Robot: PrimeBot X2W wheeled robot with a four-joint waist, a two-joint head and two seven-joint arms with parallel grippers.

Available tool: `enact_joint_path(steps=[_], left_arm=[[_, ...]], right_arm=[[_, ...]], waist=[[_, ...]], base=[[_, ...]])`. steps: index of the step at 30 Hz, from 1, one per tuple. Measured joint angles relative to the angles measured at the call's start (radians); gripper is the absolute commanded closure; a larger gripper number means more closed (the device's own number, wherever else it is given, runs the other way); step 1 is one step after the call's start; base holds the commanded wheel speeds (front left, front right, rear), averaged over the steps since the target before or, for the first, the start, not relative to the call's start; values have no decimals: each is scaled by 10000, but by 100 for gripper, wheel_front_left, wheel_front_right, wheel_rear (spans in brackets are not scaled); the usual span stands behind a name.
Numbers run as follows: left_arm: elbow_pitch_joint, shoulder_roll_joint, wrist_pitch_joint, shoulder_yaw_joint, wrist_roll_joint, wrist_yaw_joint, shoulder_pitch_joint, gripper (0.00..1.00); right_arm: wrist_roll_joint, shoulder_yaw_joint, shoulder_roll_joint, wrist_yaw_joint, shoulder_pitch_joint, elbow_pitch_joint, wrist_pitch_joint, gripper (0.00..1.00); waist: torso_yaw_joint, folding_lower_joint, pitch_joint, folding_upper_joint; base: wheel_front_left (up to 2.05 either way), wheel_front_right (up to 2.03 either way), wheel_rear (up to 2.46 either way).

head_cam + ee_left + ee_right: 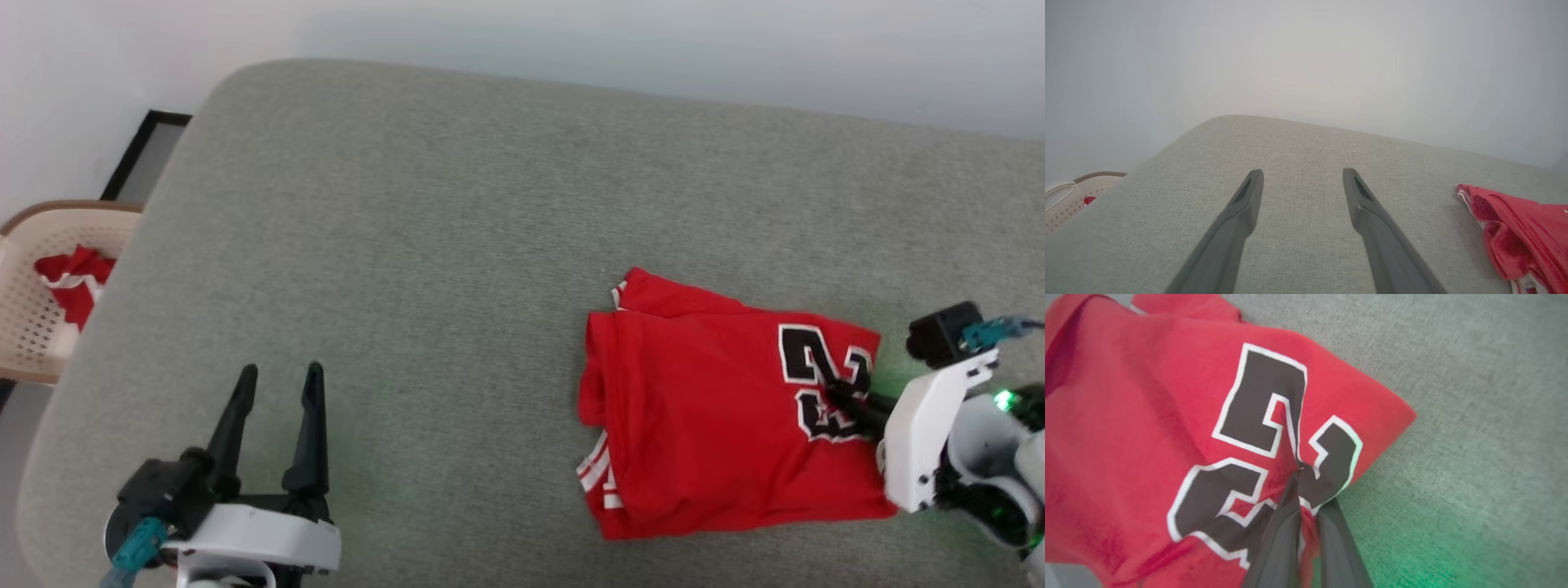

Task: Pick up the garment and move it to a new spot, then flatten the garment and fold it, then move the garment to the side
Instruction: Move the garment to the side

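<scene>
The garment (702, 408), a red jersey with a black white-outlined 23, lies folded into a rough rectangle on the right of the grey cushion (457, 245). Striped trim shows at its lower left edge. My right gripper (837, 390) is shut on the garment, pinching a fold of cloth in the middle of the number. In the right wrist view the garment (1167, 437) puckers up between the closed fingers (1278, 539). My left gripper (277, 380) stands open over bare cushion at the lower left, well apart from the garment (1523, 237); its fingers (1241, 220) hold nothing.
A beige perforated basket (33, 327) with a red-and-white cloth bundle (73, 282) stands off the cushion's left edge. A pale wall (571, 41) runs behind the cushion. A dark frame (139, 155) leans by the wall at the far left.
</scene>
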Motion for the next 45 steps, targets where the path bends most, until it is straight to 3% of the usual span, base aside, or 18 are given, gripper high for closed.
enact_joint_path(steps=[7,18,25,37,40,45], left_arm=[[-54,169,0,-318,31,0,-390,0],[17,642,0,-1423,94,0,-1961,0],[173,905,-2,-2209,88,0,-3086,0],[577,1231,0,-3173,-92,-10,-4504,0],[702,1302,0,-3394,-134,-10,-4796,0],[775,1377,0,-3586,-165,-10,-5081,0]], right_arm=[[-288,-111,-988,-15,-422,-454,205,100],[-633,-173,-2742,-15,-1827,-727,297,100],[-763,219,-3352,-15,-2905,-426,-163,100],[-1409,1220,-4215,-15,-4380,782,-1877,100],[-1835,1544,-4523,-15,-4939,1563,-2441,100],[-2585,1802,-4483,-15,-5571,2629,-2976,100]], waist=[[-436,0,123,-1],[-1667,0,715,0],[-2489,0,1285,0],[-3458,0,2445,0],[-3686,0,2864,0],[-3845,0,3349,0]], base=[[0,0,0],[0,0,0],[0,0,0],[0,0,0],[0,0,0],[0,0,0]])
